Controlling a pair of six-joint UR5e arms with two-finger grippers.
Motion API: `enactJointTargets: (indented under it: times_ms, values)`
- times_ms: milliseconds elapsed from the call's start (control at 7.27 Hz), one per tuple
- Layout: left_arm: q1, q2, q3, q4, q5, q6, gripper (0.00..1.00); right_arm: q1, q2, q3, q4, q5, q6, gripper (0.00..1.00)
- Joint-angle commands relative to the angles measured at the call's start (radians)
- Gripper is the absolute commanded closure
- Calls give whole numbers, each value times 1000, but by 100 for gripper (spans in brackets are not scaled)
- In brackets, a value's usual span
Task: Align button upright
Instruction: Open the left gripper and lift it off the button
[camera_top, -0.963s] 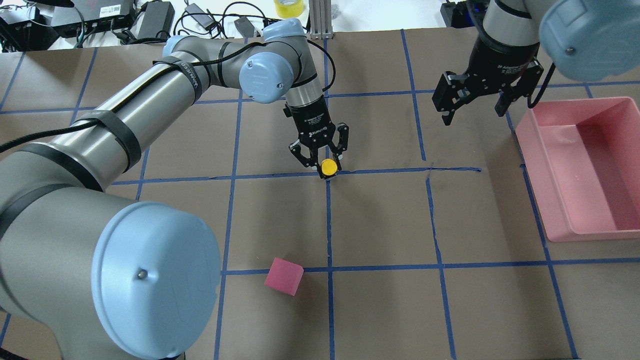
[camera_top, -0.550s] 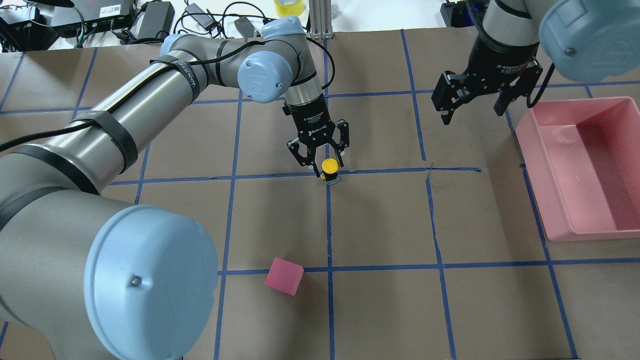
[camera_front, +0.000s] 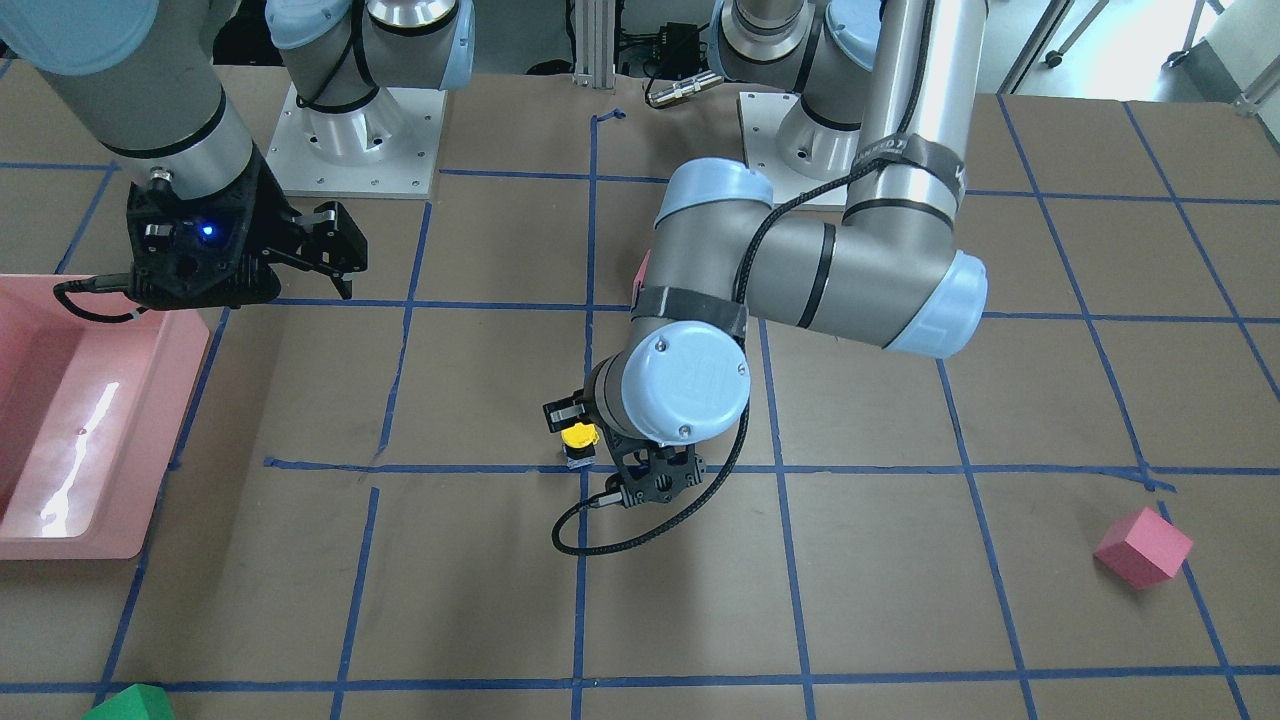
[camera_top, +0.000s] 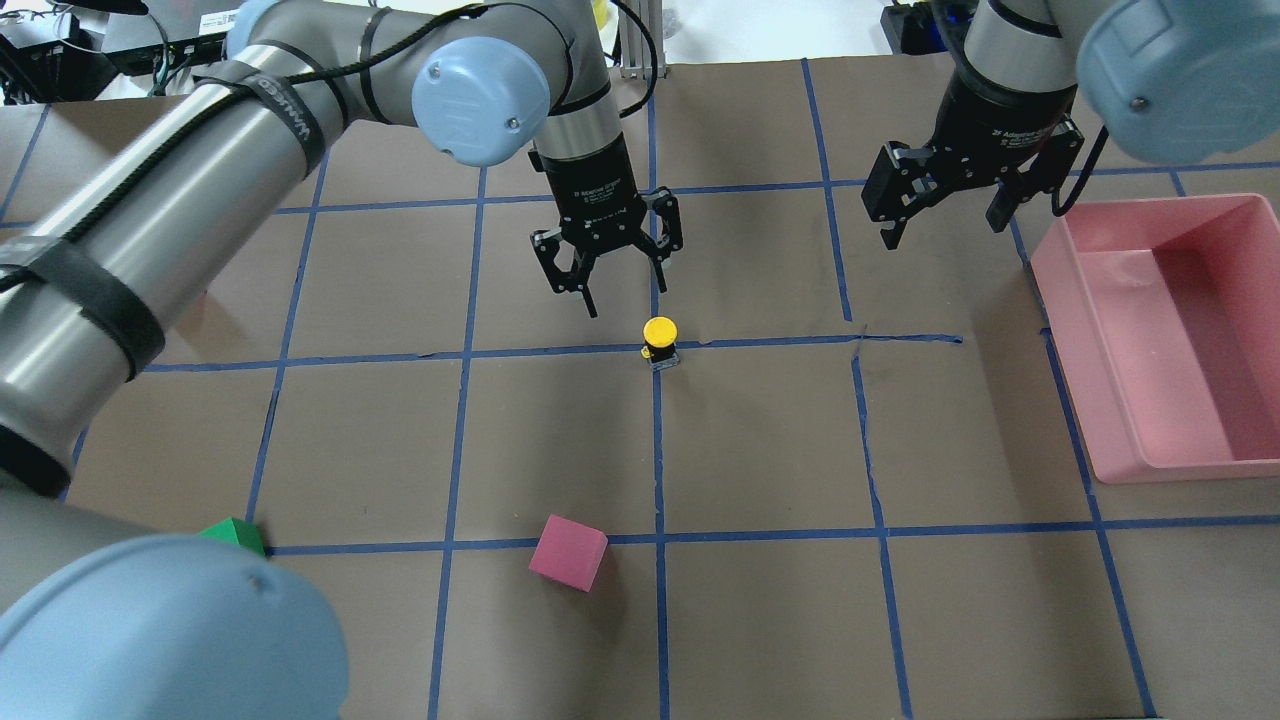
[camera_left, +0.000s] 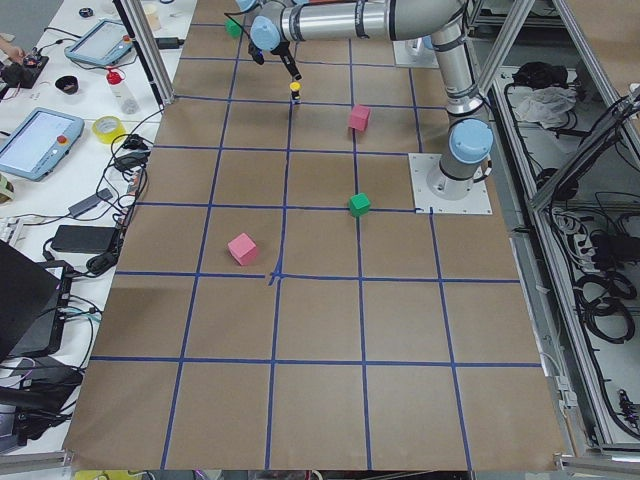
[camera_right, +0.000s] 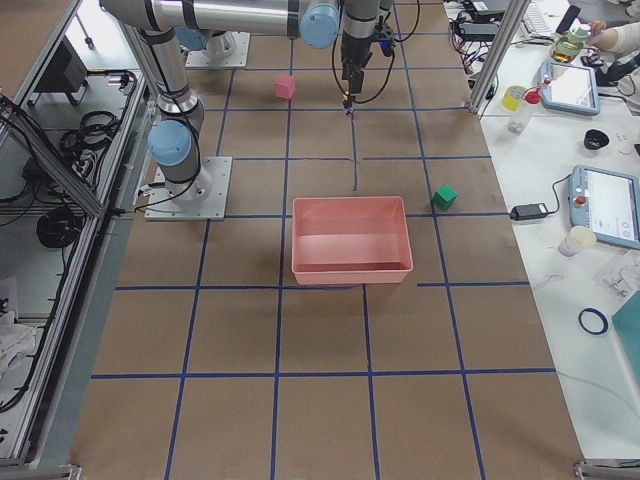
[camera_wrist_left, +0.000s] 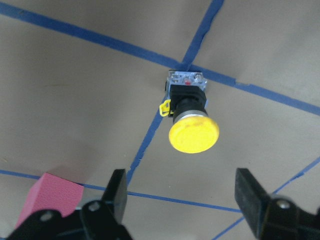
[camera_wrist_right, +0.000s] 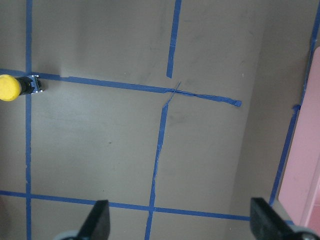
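The button (camera_top: 660, 335) stands upright on a blue tape crossing near the table's middle, with its yellow cap on top and its black body and grey block below. It also shows in the front view (camera_front: 578, 440), the left wrist view (camera_wrist_left: 192, 130) and the right wrist view (camera_wrist_right: 12, 86). My left gripper (camera_top: 625, 290) is open and empty, raised above and just behind the button, apart from it. In the left wrist view (camera_wrist_left: 182, 200) both fingers frame the button from above. My right gripper (camera_top: 945, 230) is open and empty, hovering far right near the bin.
A pink bin (camera_top: 1060, 290) sits at the right edge and also shows in the front view (camera_front: 150, 480). A pink cube (camera_top: 567, 552) lies in front of the button. A green cube (camera_top: 232, 533) lies at the front left, partly behind my left arm.
My left gripper opened, let go of the button, and rose and drew back from it. The button stays standing upright on the tape crossing. The right arm has not moved.
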Motion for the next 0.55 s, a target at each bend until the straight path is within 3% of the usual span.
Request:
enactJointTargets:
  times_ms: [0, 275, 412]
  values:
    - [-4, 189, -25, -29, 75, 101, 19, 1, 0, -1, -2, 0, -3, 0]
    - [-1, 322, -93, -21, 161, 297, 19, 1, 0, -1, -2, 2, -1, 0]
    - [14, 368, -162, 47, 163, 312, 19, 1, 0, 0, -2, 2, -3, 0]
